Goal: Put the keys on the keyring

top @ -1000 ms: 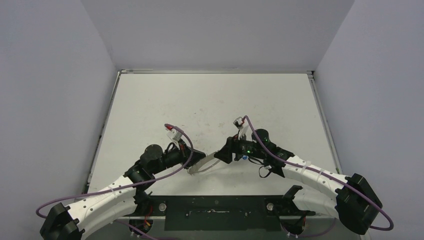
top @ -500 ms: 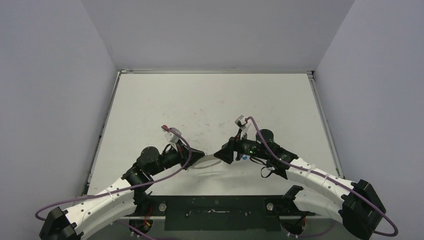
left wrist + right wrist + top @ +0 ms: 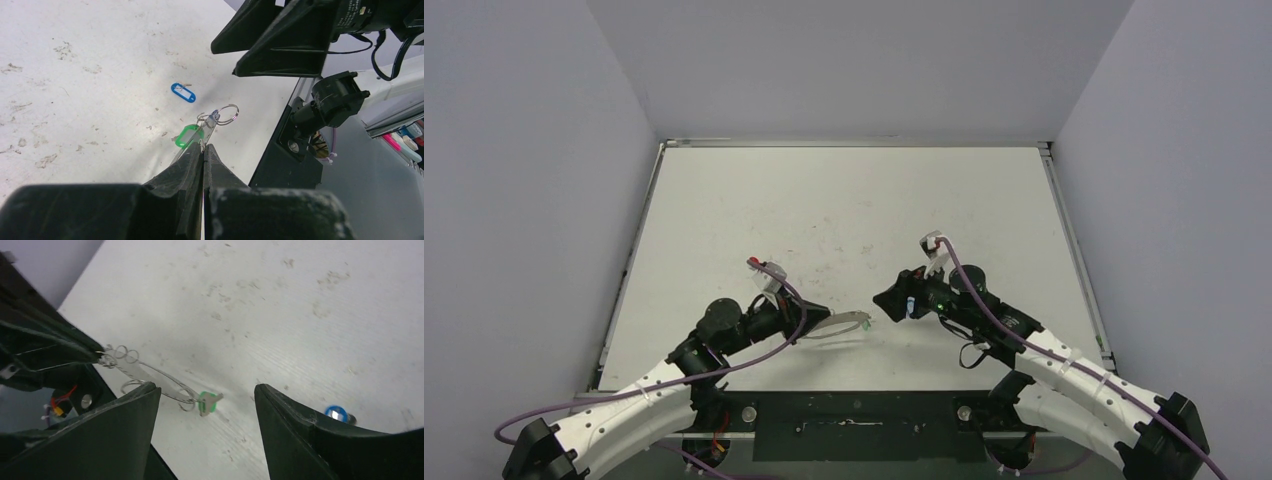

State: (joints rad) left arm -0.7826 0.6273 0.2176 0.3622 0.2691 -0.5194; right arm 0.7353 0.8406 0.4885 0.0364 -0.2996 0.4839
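The left gripper (image 3: 202,147) has its jaws pressed fully together, and between them they pinch the near end of the keyring (image 3: 169,377). The thin pale wire loop sticks out from the tips toward the right arm, well above the desk (image 3: 844,200). Its far end is clear of the surface. A few small wire loops bunch up where the ring meets the left jaws.

At the ring's far end sits the green key (image 3: 189,136). Its green tag and small metal blade lie right against the wire, with a little split ring (image 3: 227,114) beside them. It looks threaded onto the keyring, though the link itself is too fine to make out.

The right gripper (image 3: 206,388) faces the left one, a short gap beyond the tip of the ring. Its jaws stand wide apart and hold nothing. In the right wrist view the green key and the ring's end appear between the two spread fingers, but neither finger touches them.

The blue key (image 3: 182,92) lies flat on the desk by itself, clear of the keyring and of both grippers. In the right wrist view it shows just past the right-hand finger.
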